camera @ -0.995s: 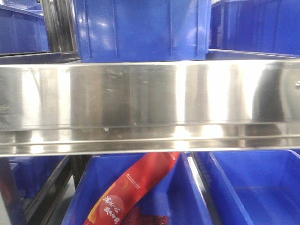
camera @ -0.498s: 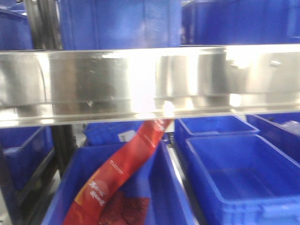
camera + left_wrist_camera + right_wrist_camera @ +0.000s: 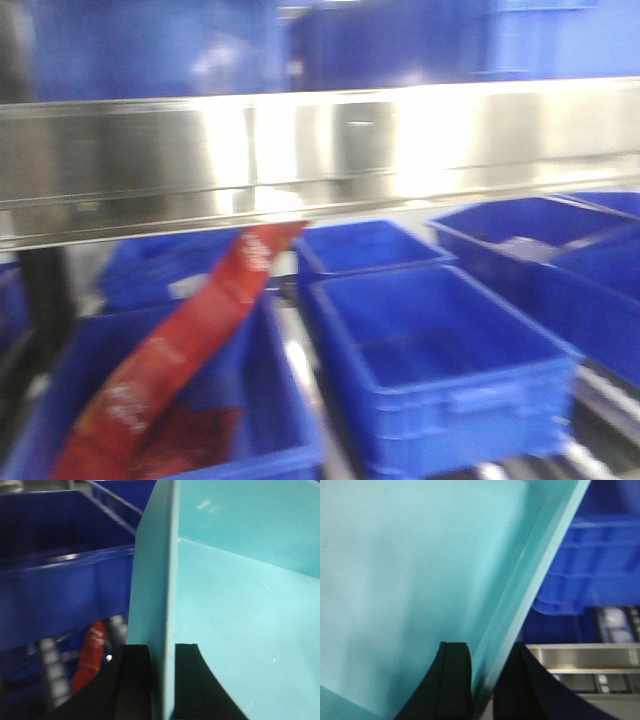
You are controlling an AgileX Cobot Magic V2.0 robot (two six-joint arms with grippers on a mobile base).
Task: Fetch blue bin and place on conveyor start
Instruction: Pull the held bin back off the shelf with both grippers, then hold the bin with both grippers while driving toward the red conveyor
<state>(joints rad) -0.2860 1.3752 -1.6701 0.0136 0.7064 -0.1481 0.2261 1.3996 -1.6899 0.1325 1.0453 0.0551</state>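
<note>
Nearest on my left wrist camera, the left jaws are drawn narrow and clamped on an upright side wall of the blue bin. They grip it from both faces, and the thick rim edge runs up and away out of the grip. The pale turquoise inside of the tub fills everything to the right of those jaws. On the other wrist camera the right jaws are pinched the same way on a wall of the same bin. Its smooth inside spreads to their left, and the rim slants up to the right from between them. Left of the left jaws and further off, a dark blue storage bin stands above grey rollers, with a red wrapper low among them. Beyond the right jaws, to their right, I see more dark blue bins above a steel rail. Farthest out, the front camera is blurred. A shiny steel shelf rail crosses the view, with open blue tubs below it. A long red packet leans out of the leftmost one.
</note>
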